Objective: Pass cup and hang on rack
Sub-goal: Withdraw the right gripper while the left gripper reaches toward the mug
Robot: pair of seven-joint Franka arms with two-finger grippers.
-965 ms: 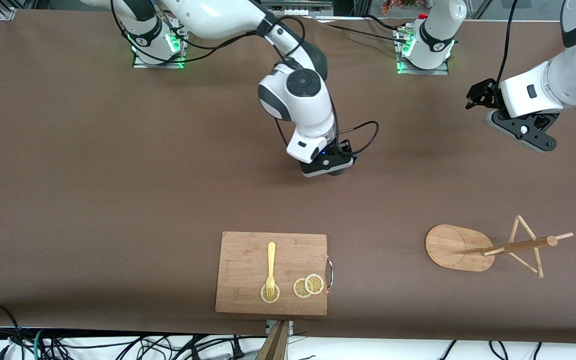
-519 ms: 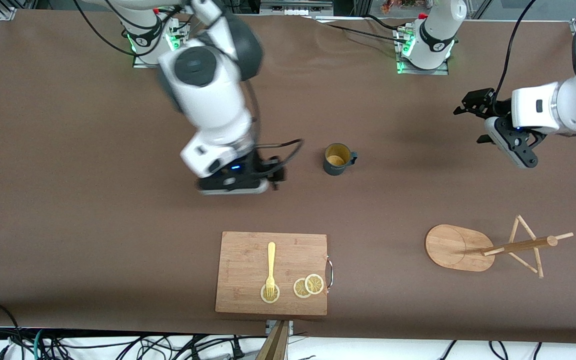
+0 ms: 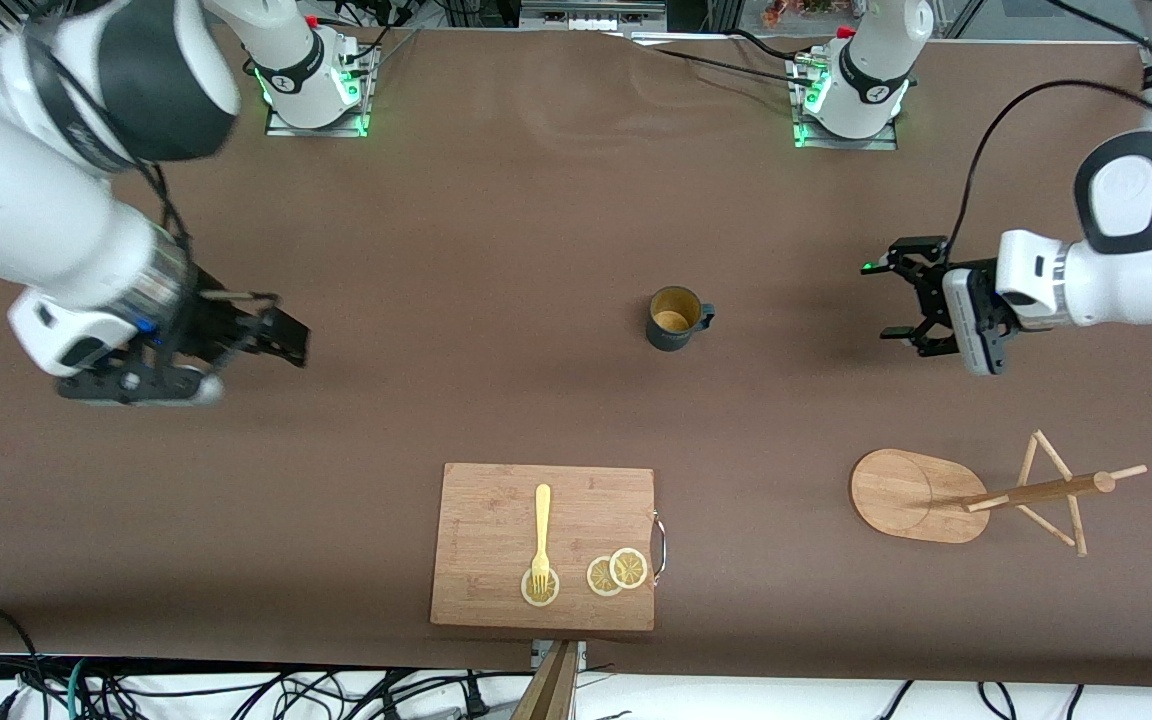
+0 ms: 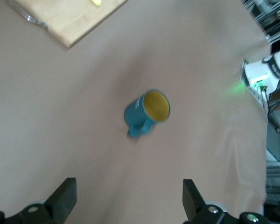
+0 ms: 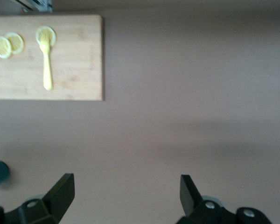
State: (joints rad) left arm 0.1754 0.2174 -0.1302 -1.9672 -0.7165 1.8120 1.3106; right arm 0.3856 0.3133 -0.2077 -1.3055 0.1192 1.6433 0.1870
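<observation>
**Teal mug stands alone between two empty end effectors**

The small dark teal smooth mug [image 3: 675, 319] with its yellowish-tan inside sits upright on the brown surface [image 3: 496, 220], roughly midway between the two arms, its handle turned toward the left arm's end. Nothing touches it.

The left end effector [image 3: 898, 299] hangs over bare surface between the mug and the left arm's end, pointing toward the mug, its black fingers [image 4: 65, 198] spread wide with nothing between them. The right end effector [image 3: 281, 335] is well away over the right arm's end of the surface, its fingers [image 5: 60, 191] also parted and empty.

The light bamboo mug tree [image 3: 976, 492] with a flat oval base, central pole and thin pegs stands nearer the front camera than the left end effector. A rectangular wooden cutting board [image 3: 496, 510] lies nearer the front camera than the mug, carrying a yellow fork [image 3: 541, 535] and three lemon slices [image 3: 618, 572].
</observation>
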